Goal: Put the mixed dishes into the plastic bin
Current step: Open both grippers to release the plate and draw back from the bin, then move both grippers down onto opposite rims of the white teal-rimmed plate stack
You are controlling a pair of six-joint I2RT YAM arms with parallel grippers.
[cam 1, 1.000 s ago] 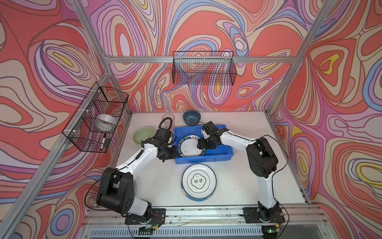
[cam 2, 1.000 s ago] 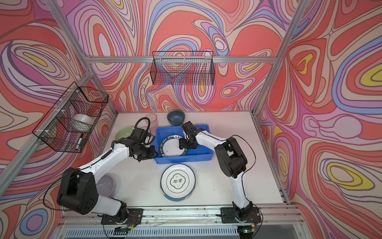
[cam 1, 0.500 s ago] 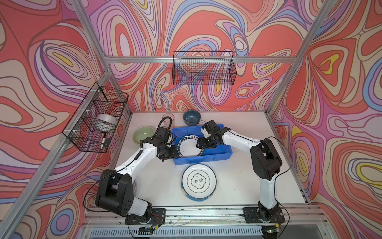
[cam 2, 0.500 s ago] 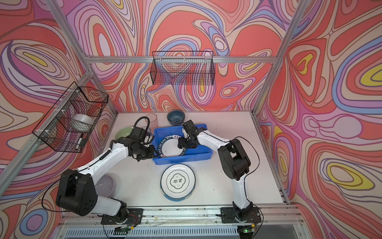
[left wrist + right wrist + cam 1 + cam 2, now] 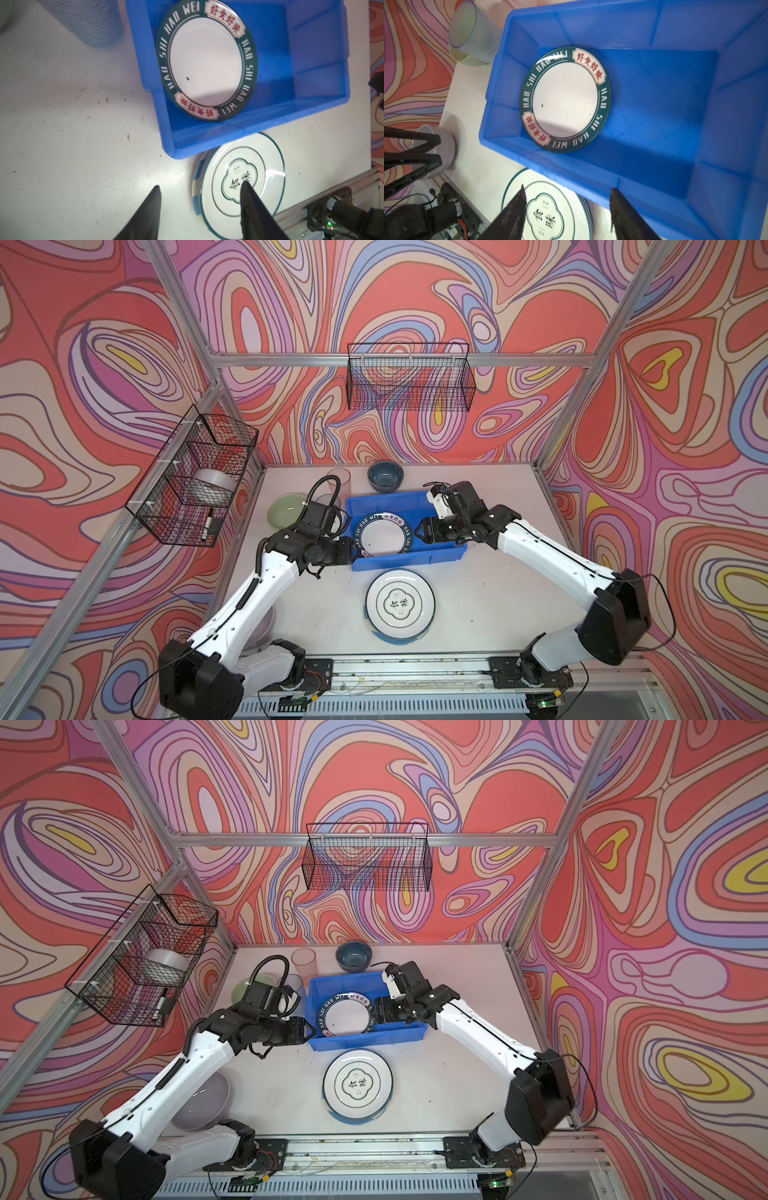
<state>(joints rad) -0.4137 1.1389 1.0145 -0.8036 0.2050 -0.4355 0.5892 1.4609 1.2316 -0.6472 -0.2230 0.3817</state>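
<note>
The plastic bin (image 5: pixel 407 562) is a bright blue tub at mid-table. A green-rimmed lettered plate (image 5: pixel 383 534) leans tilted inside it against its left wall. My left gripper (image 5: pixel 353 549) hovers just outside that wall, open and empty; the left wrist view shows its fingertips (image 5: pixel 158 188) spread over bare table and some stacked plates. My right gripper (image 5: pixel 417 531) is above the bin to the right of the plate, open, touching nothing. In front of the bin lies a stack of plates (image 5: pixel 400 605). A pale green bowl (image 5: pixel 284 510), pinkish tumbler (image 5: pixel 338 483) and dark blue-grey bowl (image 5: pixel 385 477) stand behind.
A bluish tumbler (image 5: pixel 475 39) stands by the bin's left back corner, partly hidden by my left wrist. A lavender bowl (image 5: pixel 203 1106) sits under my left arm. Black wire baskets (image 5: pixel 409 379) hang on the back and left walls.
My left gripper's jaws have opened and let go of the lettered plate, which now rests in the bin. The right gripper has drawn back to the right, away from the plate.
</note>
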